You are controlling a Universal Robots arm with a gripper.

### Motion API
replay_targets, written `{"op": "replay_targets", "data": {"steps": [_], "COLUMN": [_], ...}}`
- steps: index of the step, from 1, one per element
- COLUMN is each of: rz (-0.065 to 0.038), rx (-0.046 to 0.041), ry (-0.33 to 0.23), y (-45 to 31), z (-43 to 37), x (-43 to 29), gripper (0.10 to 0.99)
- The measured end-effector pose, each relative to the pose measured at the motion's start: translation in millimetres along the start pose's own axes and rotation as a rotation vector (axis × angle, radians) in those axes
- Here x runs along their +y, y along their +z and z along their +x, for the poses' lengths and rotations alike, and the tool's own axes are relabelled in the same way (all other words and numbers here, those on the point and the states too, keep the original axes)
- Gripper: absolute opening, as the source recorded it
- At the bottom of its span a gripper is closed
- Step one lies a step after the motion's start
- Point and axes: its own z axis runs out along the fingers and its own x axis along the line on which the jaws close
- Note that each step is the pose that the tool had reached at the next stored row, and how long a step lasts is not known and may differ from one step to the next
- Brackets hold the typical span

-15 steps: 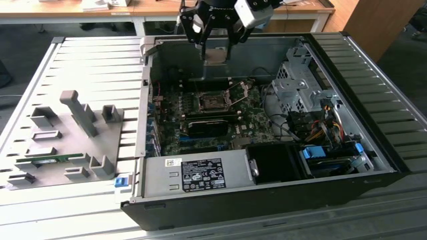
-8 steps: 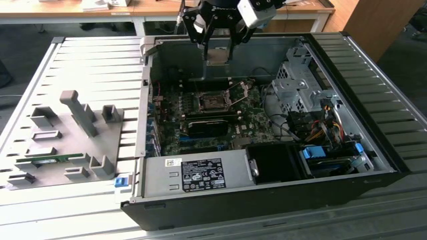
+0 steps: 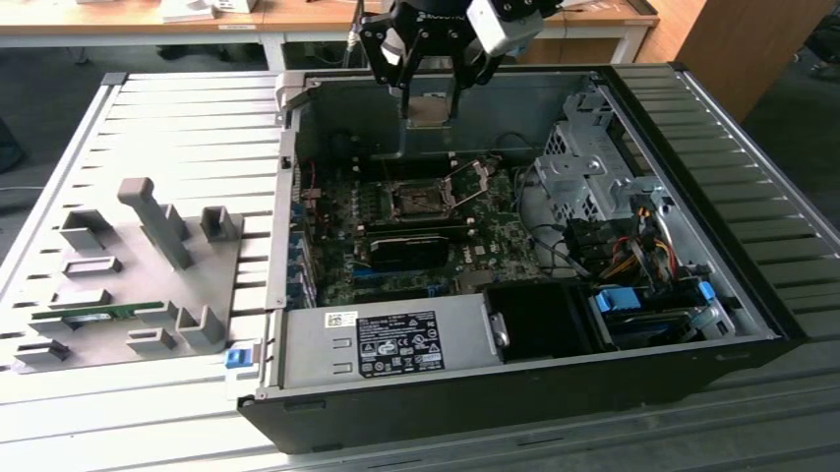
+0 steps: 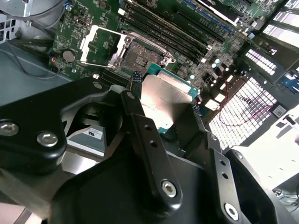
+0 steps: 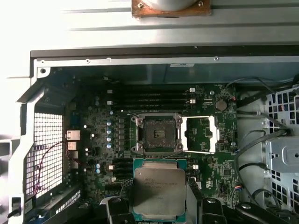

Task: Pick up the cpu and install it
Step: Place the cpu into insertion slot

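The cpu (image 4: 164, 100), a flat square chip with a shiny silver top and a thin green rim, sits between my gripper's black fingers (image 4: 140, 116). My gripper (image 3: 428, 106) is shut on it and hangs over the inside of the open computer case (image 3: 295, 197). In the first wrist view the cpu (image 5: 159, 190) hangs clear above the empty socket (image 5: 156, 133) on the green motherboard. The socket's metal load plate (image 5: 201, 135) is flipped open beside it. In the exterior view the socket (image 3: 420, 202) lies about straight below the gripper.
A power supply (image 3: 381, 344) with a label fills the case's near corner. A drive cage (image 3: 591, 167) and bundled cables (image 3: 630, 246) stand at the exterior view's right. On the left, a grey fixture plate (image 3: 39, 295) carries blocks and a green memory stick (image 3: 98, 315).
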Motion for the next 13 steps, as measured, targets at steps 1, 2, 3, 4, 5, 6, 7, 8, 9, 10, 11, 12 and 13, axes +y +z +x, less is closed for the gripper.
{"op": "replay_targets", "data": {"steps": [1, 2, 3, 4, 5, 6, 7, 8, 9, 10, 11, 12, 13], "rz": [0.000, 0.000, 0.000, 0.000, 0.000, 0.000, 0.000, 0.000, 0.000, 0.000, 0.000, -0.001, -0.001], "rx": [-0.0001, -0.0002, -0.0003, -0.0004, -0.0007, -0.0012, -0.0013, -0.0015, -0.0016, -0.0016, -0.0018, -0.0019, -0.0019], "ry": [0.002, 0.003, 0.005, 0.006, 0.010, 0.017, 0.019, 0.021, 0.023, 0.024, 0.025, 0.027, 0.028], "y": [0.0, 0.0, 0.0, 0.0, 0.1, 0.2, 0.2, 0.3, 0.3, 0.3, 0.4, 0.4, 0.5], "z": [0.0, 0.0, 0.0, 0.0, 0.0, 0.0, 0.0, 0.0, 0.0, 0.0, 0.0, 0.0, 0.0], "x": [0.0, 0.0, 0.0, 0.0, 0.0, 0.0, 0.0, 0.0, 0.0, 0.0, 0.0, 0.0, 0.0], "gripper": [0.537, 0.537, 0.537, 0.537, 0.537, 0.537, 0.537, 0.537, 0.537, 0.537, 0.537, 0.537, 0.537]}}
